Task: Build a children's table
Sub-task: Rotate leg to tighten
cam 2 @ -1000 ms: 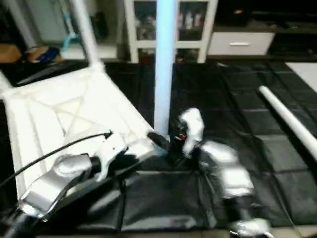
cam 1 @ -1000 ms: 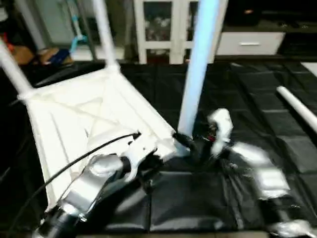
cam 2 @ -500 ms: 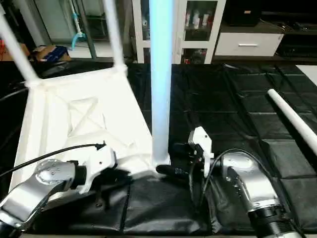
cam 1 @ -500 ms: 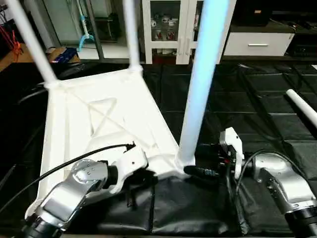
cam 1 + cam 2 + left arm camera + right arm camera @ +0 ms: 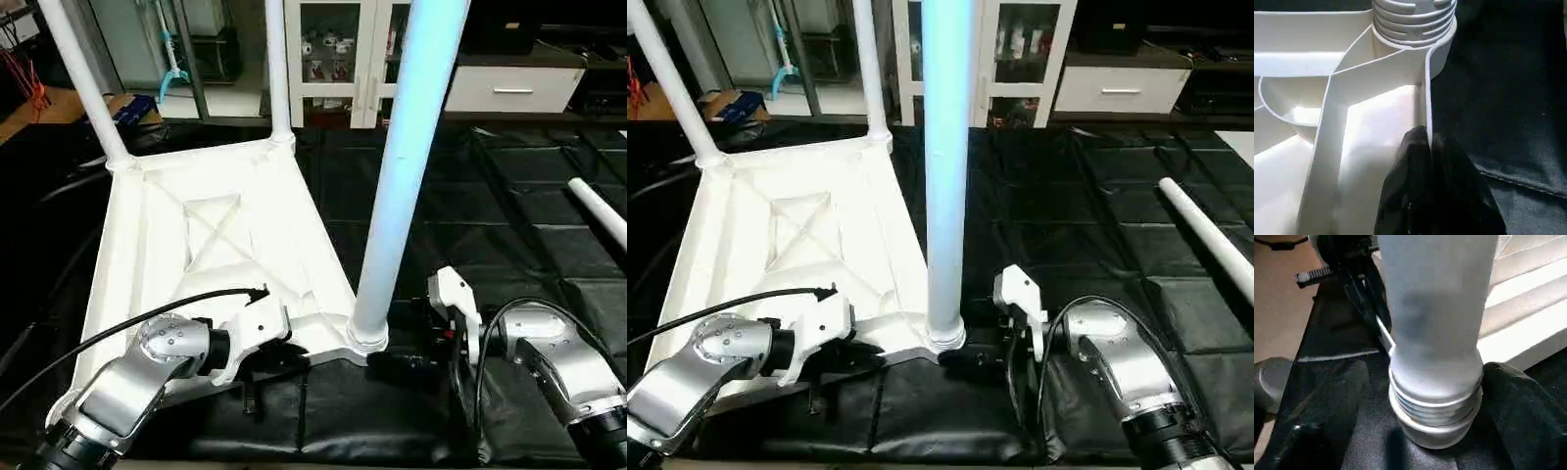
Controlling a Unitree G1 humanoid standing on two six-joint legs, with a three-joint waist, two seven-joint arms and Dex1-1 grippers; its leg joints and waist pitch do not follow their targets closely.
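The left gripper (image 5: 1427,161) is clamped shut at the lower left of the head view. The right gripper (image 5: 1435,396) is partly open at the lower right.

Blocking: three legs (image 5: 407,166) are standing up from the table top (image 5: 196,245).
Open way: black mat (image 5: 509,186) is lying flat, one loose leg (image 5: 598,211) resting there.

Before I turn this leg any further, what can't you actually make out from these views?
- Near leg: thread ridges show above its socket; engagement inside is hidden by the socket wall.
- Fourth corner of the tabletop: covered by the left forearm in the eye views.
- Leg tops: cut off by the upper edge.
- Loose leg: runs off the picture's right edge.
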